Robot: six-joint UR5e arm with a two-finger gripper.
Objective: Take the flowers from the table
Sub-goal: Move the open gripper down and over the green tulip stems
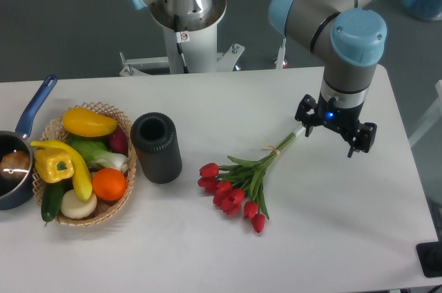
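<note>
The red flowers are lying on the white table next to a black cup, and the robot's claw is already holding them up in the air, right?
Not quite. In the camera view the flowers lie flat on the table, not lifted. The gripper is just by the stem ends. The black cup does stand beside them.

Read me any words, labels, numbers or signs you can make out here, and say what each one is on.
No text is legible.
Small red-and-white sticker on the white robot base column: too small to read.
Nothing is printed on the black cylindrical vase, woven wicker basket or grey-and-blue arm.
</note>
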